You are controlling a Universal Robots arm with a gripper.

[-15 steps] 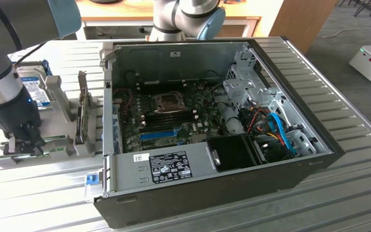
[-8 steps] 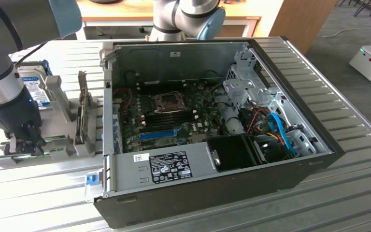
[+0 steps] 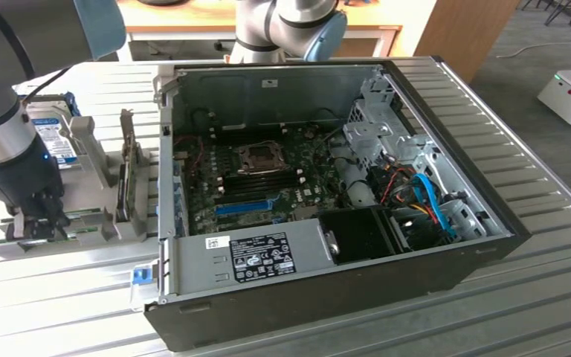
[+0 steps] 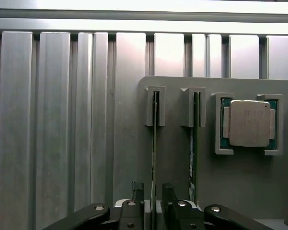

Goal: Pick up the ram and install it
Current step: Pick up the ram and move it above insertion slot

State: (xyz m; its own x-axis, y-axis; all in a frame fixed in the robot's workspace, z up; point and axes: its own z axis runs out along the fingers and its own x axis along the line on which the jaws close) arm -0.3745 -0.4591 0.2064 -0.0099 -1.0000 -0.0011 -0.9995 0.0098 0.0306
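Observation:
The ram (image 4: 155, 134) is a thin green stick standing on edge in a slotted grey holder (image 4: 177, 158). My gripper (image 4: 152, 188) straddles one end of it, with a black finger (image 4: 137, 189) on either side and a small gap between each pad and the board. The jaws stand open and hold nothing. A second stick (image 4: 194, 139) stands in the neighbouring slot. In the exterior view, the gripper (image 3: 39, 222) is down over the holder (image 3: 77, 230) at the left, beside the open computer case (image 3: 315, 171). The motherboard's memory slots (image 3: 258, 182) lie inside the case.
A processor chip (image 4: 249, 122) sits in a cradle on the same holder, beyond the second stick. A silver hard drive with a blue label (image 3: 53, 141) stands upright behind the gripper. The case walls (image 3: 166, 149) rise between holder and motherboard. The table (image 3: 523, 297) is ribbed metal.

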